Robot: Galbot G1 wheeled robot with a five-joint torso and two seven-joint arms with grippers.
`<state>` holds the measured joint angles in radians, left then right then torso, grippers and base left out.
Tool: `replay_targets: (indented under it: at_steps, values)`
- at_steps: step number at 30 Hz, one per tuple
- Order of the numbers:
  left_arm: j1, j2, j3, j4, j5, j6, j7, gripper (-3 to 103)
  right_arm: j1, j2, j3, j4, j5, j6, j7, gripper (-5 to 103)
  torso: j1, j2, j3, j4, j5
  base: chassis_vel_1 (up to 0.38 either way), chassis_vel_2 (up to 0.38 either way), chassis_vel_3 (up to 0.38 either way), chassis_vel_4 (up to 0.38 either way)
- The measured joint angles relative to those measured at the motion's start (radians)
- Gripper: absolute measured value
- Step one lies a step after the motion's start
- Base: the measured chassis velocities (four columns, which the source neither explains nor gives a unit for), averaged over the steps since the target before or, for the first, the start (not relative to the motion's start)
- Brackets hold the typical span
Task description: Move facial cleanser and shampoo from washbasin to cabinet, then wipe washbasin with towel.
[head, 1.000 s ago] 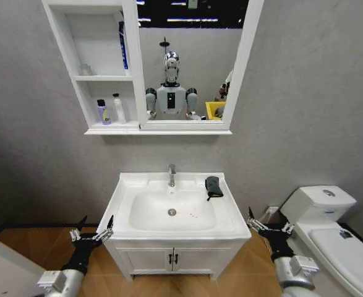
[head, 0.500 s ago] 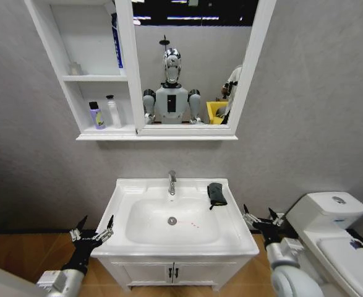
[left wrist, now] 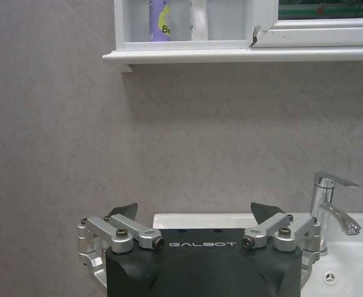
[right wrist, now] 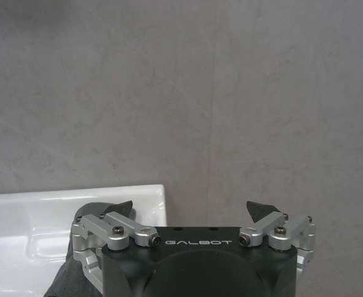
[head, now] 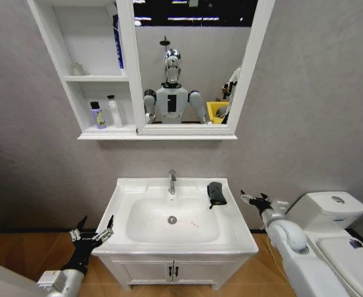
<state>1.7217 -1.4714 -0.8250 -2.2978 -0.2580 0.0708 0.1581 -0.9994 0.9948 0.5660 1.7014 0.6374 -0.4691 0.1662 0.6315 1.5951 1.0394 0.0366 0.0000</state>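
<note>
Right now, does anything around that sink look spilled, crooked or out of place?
Little stands out. A few small reddish specks lie in the washbasin bowl near the drain; what they are is unclear. The towel sits bunched on the rim's back right corner, and two bottles stand upright on the cabinet's lower shelf.

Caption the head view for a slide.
Open right gripper raised beside the washbasin near the towel; left gripper open, low at its front-left corner.

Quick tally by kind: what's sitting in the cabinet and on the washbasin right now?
Bottles in the cabinet: 3 (purple, white, blue)
Small clear item, upper shelf: 1
Towel on the washbasin: 1
Total: 5
</note>
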Motion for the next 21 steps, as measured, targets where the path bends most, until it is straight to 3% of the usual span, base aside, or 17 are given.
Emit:
replay_targets:
  at_steps: [4, 6, 10, 21]
  values:
    - [0.000, 0.000, 0.000, 0.000, 0.000, 0.000, 0.000, 100, 0.045, -0.007, -0.055, -0.046, 0.010, -0.002, -0.010, 100, 0.000, 0.000, 0.000, -0.0002, -0.0001, 0.000, 0.000, 0.000, 0.000]
    - [0.000, 0.000, 0.000, 0.000, 0.000, 0.000, 0.000, 100, 0.130, 0.005, -0.156, -0.119, 0.011, -0.009, 0.001, 100, 0.000, 0.000, 0.000, -0.0003, 0.0000, 0.000, 0.000, 0.000, 0.000]
    - [0.000, 0.000, 0.000, 0.000, 0.000, 0.000, 0.000, 100, 0.215, 0.034, -0.235, -0.185, 0.039, -0.025, 0.039, 100, 0.000, 0.000, 0.000, 0.0002, -0.0001, 0.000, 0.000, 0.000, 0.000]
    - [0.000, 0.000, 0.000, 0.000, 0.000, 0.000, 0.000, 100, 0.318, 0.091, -0.312, -0.307, 0.074, -0.043, 0.055, 100, 0.000, 0.000, 0.000, -0.0001, -0.0002, 0.000, 0.000, 0.000, 0.000]
